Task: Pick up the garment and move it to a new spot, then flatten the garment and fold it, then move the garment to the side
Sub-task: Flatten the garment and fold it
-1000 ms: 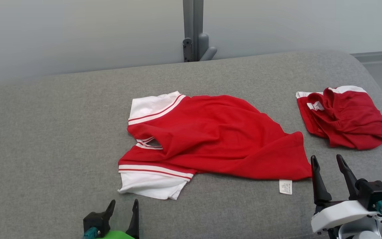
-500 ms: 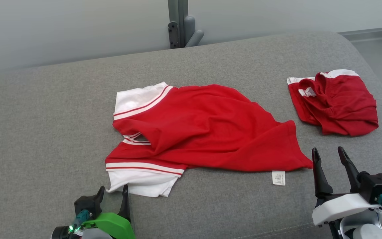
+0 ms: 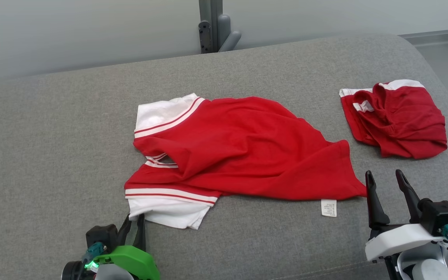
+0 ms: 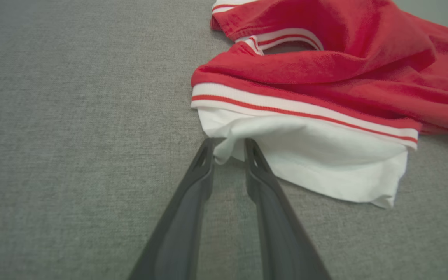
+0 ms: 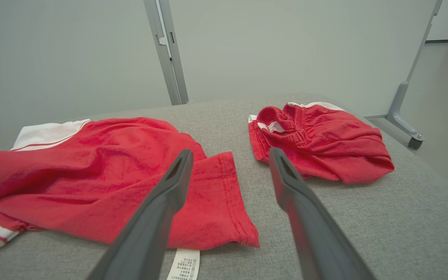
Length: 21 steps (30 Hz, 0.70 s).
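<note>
The red shirt (image 3: 239, 151) lies in the middle of the grey cushion (image 3: 53, 136). It is bumpy and twisted, with one white sleeve (image 3: 169, 212) sticking out at 7 o'clock from the middle. A little white tag (image 3: 328, 207) pokes out from the bottom edge at 5 o'clock.

The job looks like it is only at the start. The shirt is not picked up yet. It is not flat and not folded, and nobody has put it to the side. All of that is left to do.

The left gripper (image 3: 133, 227) is down at 7 o'clock. Its two dark fingers (image 4: 193, 194) stand close together, with the corner of the white sleeve between the tips. I cannot tell if they are pinching it tight or just touching it. The right gripper (image 3: 384, 174) is at 4 o'clock, just beside the shirt's bottom corner. Its fingers are spread wide and hold nothing.

A pair of red shorts (image 3: 397, 120) sits in a heap at 2 o'clock, near the shirt but not touching it. I think it takes up room on that side, so the shirt may need a spot toward 9 o'clock, where the cushion is bare. A grey post (image 3: 210, 25) stands behind the cushion at 12 o'clock, well apart from everything.
</note>
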Available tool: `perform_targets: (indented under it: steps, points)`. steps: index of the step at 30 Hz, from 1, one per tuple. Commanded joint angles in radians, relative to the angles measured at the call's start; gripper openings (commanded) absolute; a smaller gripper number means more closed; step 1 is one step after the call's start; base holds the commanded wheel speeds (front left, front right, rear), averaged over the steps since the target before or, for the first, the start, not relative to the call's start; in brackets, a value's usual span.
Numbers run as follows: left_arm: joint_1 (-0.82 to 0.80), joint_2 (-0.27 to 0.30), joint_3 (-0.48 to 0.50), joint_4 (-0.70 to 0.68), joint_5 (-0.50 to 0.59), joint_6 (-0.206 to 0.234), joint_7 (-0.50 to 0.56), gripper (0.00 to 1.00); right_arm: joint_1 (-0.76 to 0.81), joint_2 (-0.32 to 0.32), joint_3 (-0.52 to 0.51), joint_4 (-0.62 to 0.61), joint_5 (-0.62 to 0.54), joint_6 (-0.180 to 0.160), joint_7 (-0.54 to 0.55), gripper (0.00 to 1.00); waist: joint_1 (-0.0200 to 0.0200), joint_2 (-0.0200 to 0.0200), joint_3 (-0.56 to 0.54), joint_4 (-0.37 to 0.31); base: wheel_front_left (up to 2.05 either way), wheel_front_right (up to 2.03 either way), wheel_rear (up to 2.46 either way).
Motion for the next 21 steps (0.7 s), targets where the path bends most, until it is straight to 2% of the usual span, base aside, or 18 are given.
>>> perform_targets:
  steps: [1,3,4,5,6,17,21]
  points:
    - [-0.012,0.002,-0.003,-0.005,-0.006,-0.004,-0.003,0.38,-0.013,-0.002,0.000,0.004,0.003,-0.001,-0.005,1.00,0.0000,0.0000,0.000,0.000,0.00,0.00,0.00]
    - [-0.010,0.002,-0.012,-0.012,-0.010,-0.009,-0.003,0.32,-0.016,-0.002,0.001,0.006,0.003,-0.001,-0.007,1.00,0.0000,0.0000,-0.001,0.000,0.00,0.00,0.00]
    - [-0.009,0.002,-0.017,-0.014,-0.011,-0.009,-0.003,0.16,-0.015,-0.002,0.001,0.007,0.003,-0.001,-0.008,1.00,0.0000,0.0000,-0.001,0.000,0.00,0.00,0.00]
    - [-0.008,0.002,-0.023,-0.016,-0.014,-0.010,-0.003,0.05,-0.015,-0.002,0.001,0.009,0.003,-0.001,-0.009,1.00,0.0000,0.0000,-0.002,-0.001,0.00,0.00,0.00]
    - [-0.007,0.002,-0.027,-0.020,-0.017,-0.012,-0.003,0.00,-0.014,-0.002,0.000,0.010,0.003,-0.001,-0.009,1.00,0.0000,0.0000,-0.003,-0.001,0.00,0.00,0.00]
    - [0.058,0.002,-0.020,-0.164,-0.015,-0.001,-0.004,0.00,0.019,0.007,-0.031,0.026,0.010,-0.001,0.000,1.00,0.0000,0.0000,-0.018,0.018,0.00,0.00,0.00]
    - [0.105,0.008,0.000,-0.236,0.007,0.004,-0.003,0.00,0.046,0.019,-0.072,0.062,0.035,-0.001,0.010,1.00,0.0000,0.0000,-0.025,0.040,0.00,0.00,0.00]
